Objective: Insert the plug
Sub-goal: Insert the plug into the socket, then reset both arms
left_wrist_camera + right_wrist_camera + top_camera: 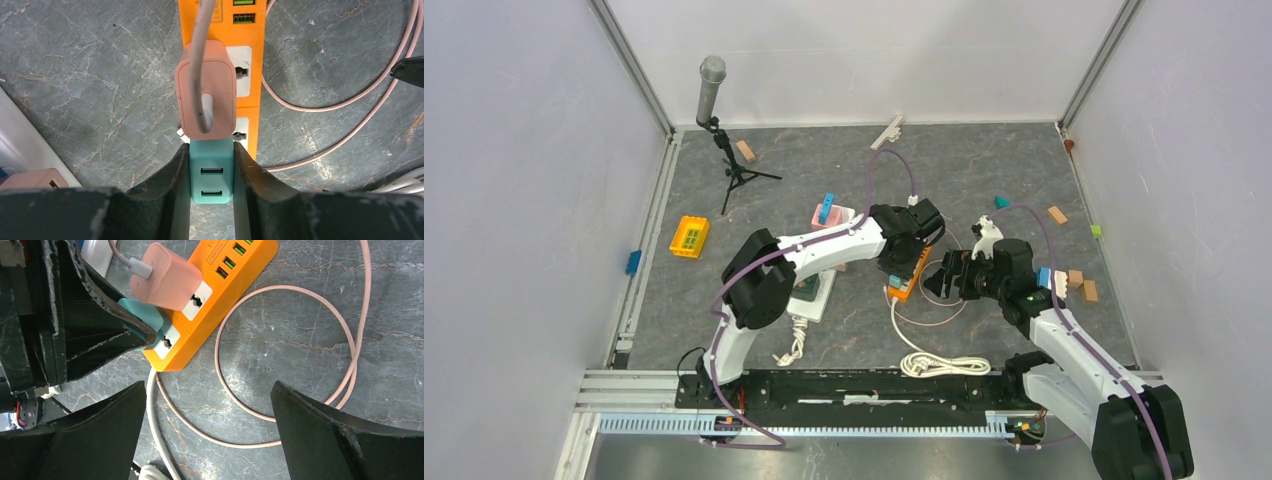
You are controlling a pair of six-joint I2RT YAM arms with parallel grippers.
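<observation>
My left gripper [212, 150] is opening around a teal plug [212, 172], a small charger block with two USB slots facing the camera. The plug sits over the end socket of the orange power strip [254, 120], right in front of a pink charger [205, 90] plugged into the neighbouring socket. In the right wrist view the teal plug [145, 315] leans on the strip [235, 275] beside the half-uncovered end socket; its pins are hidden. My right gripper [209, 387] hangs open over the pink cable loop [300, 300], holding nothing. From above, the left gripper [904, 262] and the right gripper [939, 280] are close together.
A white power strip [809, 295] lies left of the orange one, and a coiled white cable [944, 365] lies near the arm bases. A microphone on a tripod [711, 90], a yellow block [690, 237] and small blocks [1079, 280] are scattered around.
</observation>
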